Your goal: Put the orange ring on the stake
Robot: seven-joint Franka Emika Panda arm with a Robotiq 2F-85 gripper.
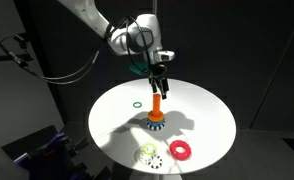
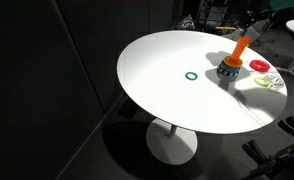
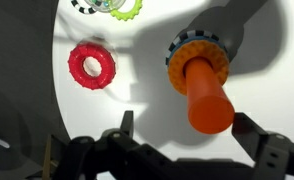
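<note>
The stake is an upright orange peg on a dark blue toothed base. It stands near the middle of the white round table in both exterior views. The orange ring lies around the foot of the peg, on top of the base. My gripper is open and empty, with its fingers above the peg's top. In an exterior view it hangs just above the peg.
A larger red ring lies beside the stake. A green toothed ring and a white-and-green piece lie near it. A thin small green ring lies apart. The table edge drops to dark floor.
</note>
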